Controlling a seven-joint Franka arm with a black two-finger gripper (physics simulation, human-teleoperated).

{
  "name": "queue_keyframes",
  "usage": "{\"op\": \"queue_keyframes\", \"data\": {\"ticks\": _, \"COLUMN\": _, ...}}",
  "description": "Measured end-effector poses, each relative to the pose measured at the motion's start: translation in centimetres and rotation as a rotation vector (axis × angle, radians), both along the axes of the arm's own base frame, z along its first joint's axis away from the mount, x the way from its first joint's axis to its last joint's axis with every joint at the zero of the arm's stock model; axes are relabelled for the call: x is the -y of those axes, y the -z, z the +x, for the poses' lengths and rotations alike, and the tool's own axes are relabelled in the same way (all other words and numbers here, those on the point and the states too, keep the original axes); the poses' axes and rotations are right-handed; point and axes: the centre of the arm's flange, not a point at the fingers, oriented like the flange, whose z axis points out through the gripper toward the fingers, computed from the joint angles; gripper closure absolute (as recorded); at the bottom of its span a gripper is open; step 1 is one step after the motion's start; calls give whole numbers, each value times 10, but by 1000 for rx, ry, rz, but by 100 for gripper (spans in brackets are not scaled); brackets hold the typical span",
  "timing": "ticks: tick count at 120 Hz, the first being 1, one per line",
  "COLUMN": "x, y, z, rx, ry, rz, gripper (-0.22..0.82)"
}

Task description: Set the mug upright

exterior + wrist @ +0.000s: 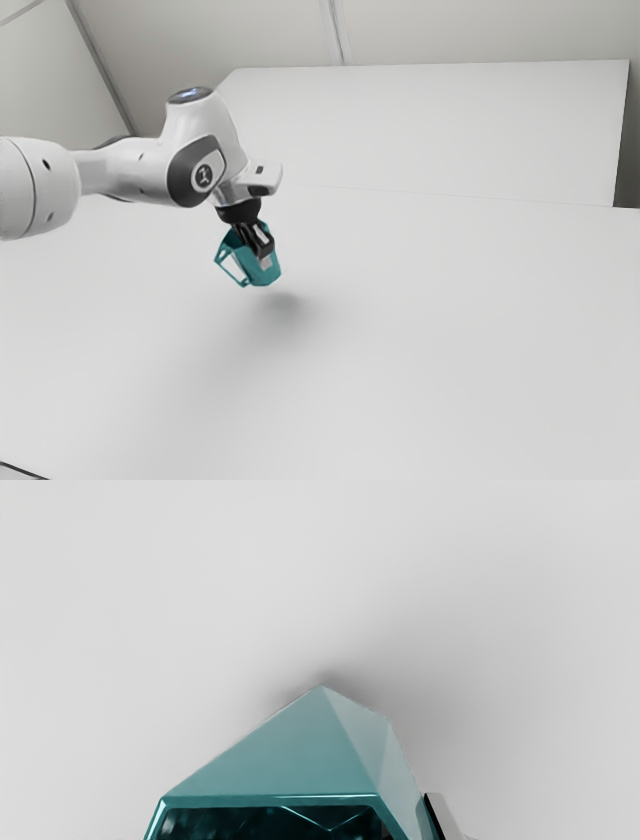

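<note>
The mug is being gripped aslant above the bench by the hand, closed as far as the walls allow; in the exterior view the mouth is being aimed toward eleven o'clock, the base toward five.

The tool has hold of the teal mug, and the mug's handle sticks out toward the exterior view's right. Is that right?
Not quite: the exterior view shows the handle sticking out toward that view's left. The tool does have hold of the teal mug.
</note>
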Motion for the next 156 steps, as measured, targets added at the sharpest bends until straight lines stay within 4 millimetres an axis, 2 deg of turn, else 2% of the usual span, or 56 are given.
{"op": "queue_keyframes", "data": {"ticks": 44, "x": -12, "y": 24, "z": 7, "rx": 24, "ry": -49, "rz": 60, "gripper": 78}}
{"op": "queue_keyframes", "data": {"ticks": 60, "x": -12, "y": 36, "z": -5, "rx": 11, "ry": -64, "rz": 66, "gripper": 78}}
{"op": "queue_keyframes", "data": {"ticks": 83, "x": -14, "y": 39, "z": -23, "rx": 23, "ry": -87, "rz": 68, "gripper": 78}}
{"op": "queue_keyframes", "data": {"ticks": 120, "x": -15, "y": 53, "z": -23, "rx": 24, "ry": -115, "rz": 65, "gripper": 78}}
{"op": "queue_keyframes", "data": {"ticks": 156, "x": -15, "y": 53, "z": -22, "rx": 31, "ry": -132, "rz": 62, "gripper": 76}}
